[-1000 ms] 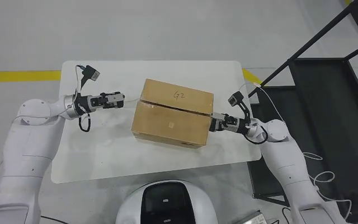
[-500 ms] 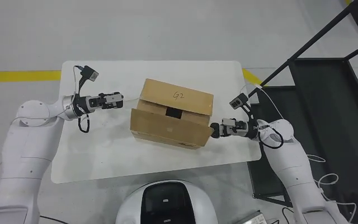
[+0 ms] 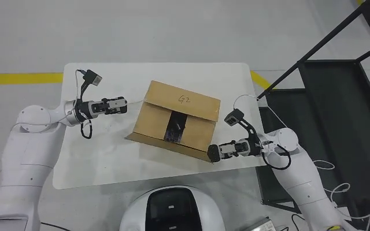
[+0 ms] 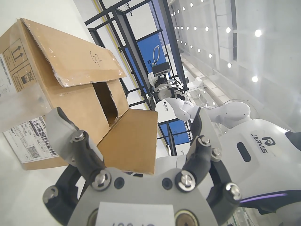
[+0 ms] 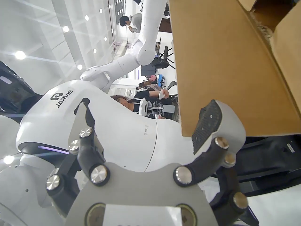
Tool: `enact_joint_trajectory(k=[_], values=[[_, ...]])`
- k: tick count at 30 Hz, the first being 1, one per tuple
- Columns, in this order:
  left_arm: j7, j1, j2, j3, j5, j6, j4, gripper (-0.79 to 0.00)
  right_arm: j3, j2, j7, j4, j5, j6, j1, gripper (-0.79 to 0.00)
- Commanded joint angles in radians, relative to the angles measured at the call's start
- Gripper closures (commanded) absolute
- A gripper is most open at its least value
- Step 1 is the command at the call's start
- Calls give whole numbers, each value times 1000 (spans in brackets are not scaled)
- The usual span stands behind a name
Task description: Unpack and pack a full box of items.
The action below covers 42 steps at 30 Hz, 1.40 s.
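Both spread open; right tool (image 3: 211,153) dragged front flap (image 5: 223,59) of box (image 3: 182,101) wider | left tool (image 3: 120,104) unmoved

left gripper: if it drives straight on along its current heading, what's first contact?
The cardboard box. The left gripper points across bare table at the box's near end wall. Height is hard to judge, so it might catch the folded-out front flap instead of the wall.
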Motion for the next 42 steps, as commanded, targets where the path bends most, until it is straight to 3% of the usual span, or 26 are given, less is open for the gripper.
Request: enact_joint_trajectory(k=[1, 7, 18, 27, 32, 42], values=[[1, 1, 1, 1, 0, -1, -2, -785, -19, 5, 0, -12, -12, 0, -3, -785], [1, 7, 4, 2, -3, -1, -8, -785, -90, 9, -24, -32, -128, -3, -1, -785], [2, 19, 13, 0, -6, -2, -22, -785, -168, 10, -242, -134, -413, -2, -61, -785], [4, 25, 20, 0, -9, -4, -30, -785, -192, 17, -398, -198, -638, 61, -113, -785], [5, 28, 24, 0, -14, -5, -33, -785, -193, 18, -505, -194, -723, 111, -120, -785], [7, 28, 29, 7, -25, -7, -42, -785, -141, 25, -601, -168, -733, 172, -126, -785]])
